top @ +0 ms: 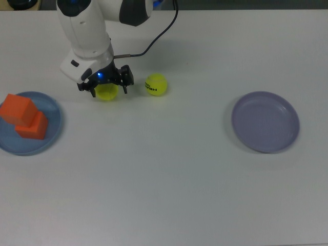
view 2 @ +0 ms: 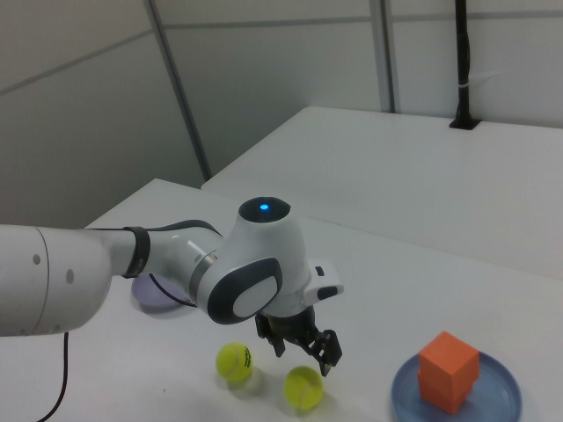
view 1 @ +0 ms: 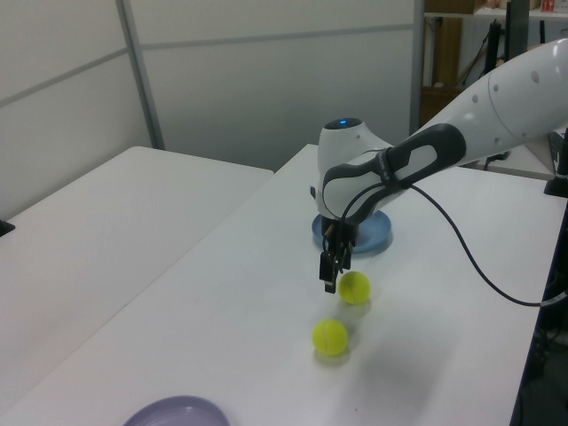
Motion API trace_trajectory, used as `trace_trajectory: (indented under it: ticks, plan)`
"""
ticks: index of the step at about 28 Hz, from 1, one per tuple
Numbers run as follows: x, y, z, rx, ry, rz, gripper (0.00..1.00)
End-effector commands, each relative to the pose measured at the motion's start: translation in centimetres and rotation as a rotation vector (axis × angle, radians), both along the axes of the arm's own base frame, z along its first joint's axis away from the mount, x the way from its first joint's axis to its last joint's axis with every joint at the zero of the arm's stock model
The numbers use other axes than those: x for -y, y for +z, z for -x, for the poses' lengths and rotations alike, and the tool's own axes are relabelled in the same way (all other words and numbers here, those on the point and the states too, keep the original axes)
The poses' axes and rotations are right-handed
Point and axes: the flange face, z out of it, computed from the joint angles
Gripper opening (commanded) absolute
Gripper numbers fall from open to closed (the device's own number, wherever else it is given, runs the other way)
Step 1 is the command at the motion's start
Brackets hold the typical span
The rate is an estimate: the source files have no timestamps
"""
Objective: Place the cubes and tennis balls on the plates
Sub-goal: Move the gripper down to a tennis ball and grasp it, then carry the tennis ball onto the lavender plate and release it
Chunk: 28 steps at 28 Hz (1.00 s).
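I've got the tool [top: 107, 84] low over the plain tennis ball [top: 107, 92] on the desk [top: 169, 179], fingers spread either side of it, not gripping. The lettered ball [top: 156, 84] lies just beside, on the top view's right. Only the top view shows the whole lavender plate [top: 265, 122]. In the left view my arm hides both cubes [view 2: 449, 371]; the right view shows them stacked on the blue plate [view 2: 457, 396]. The arm reaches steeply down, wrist bent.
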Motion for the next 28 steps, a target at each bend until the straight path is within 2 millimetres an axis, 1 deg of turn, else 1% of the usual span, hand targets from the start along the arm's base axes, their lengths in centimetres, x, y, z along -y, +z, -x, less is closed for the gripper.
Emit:
trace_trajectory:
  ticks: [1, 4, 7, 14, 15, 16, 17, 19, 21, 22, 23, 25, 28]
  plan:
    - [1.0, 0.1, 1.5, 0.002, 0.024, 0.028, 1.00]
    - [1.3, -0.2, 2.2, -0.010, 0.037, 0.050, 1.00]
    - [2.2, -0.4, 2.5, -0.016, 0.025, 0.057, 1.00]
    - [2.6, -0.9, 2.8, -0.028, 0.025, 0.065, 1.00]
    - [2.7, -1.0, 2.8, -0.030, 0.024, 0.065, 0.98]
    - [2.8, -0.8, 2.7, -0.025, 0.019, 0.065, 0.92]
    - [2.9, -0.9, 2.7, -0.029, 0.008, 0.065, 0.75]
    - [3.2, -0.9, 2.7, -0.029, 0.001, 0.065, 0.59]
    - [3.2, -1.1, 2.7, -0.032, -0.001, 0.066, 0.47]
    - [3.2, -1.1, 2.7, -0.032, 0.001, 0.066, 0.39]
    - [3.1, -1.1, 2.7, -0.032, 0.013, 0.066, 0.18]
    - [3.0, -1.1, 2.7, -0.031, 0.024, 0.066, 0.01]
    - [2.7, -0.6, 2.7, -0.030, 0.065, 0.065, 0.00]
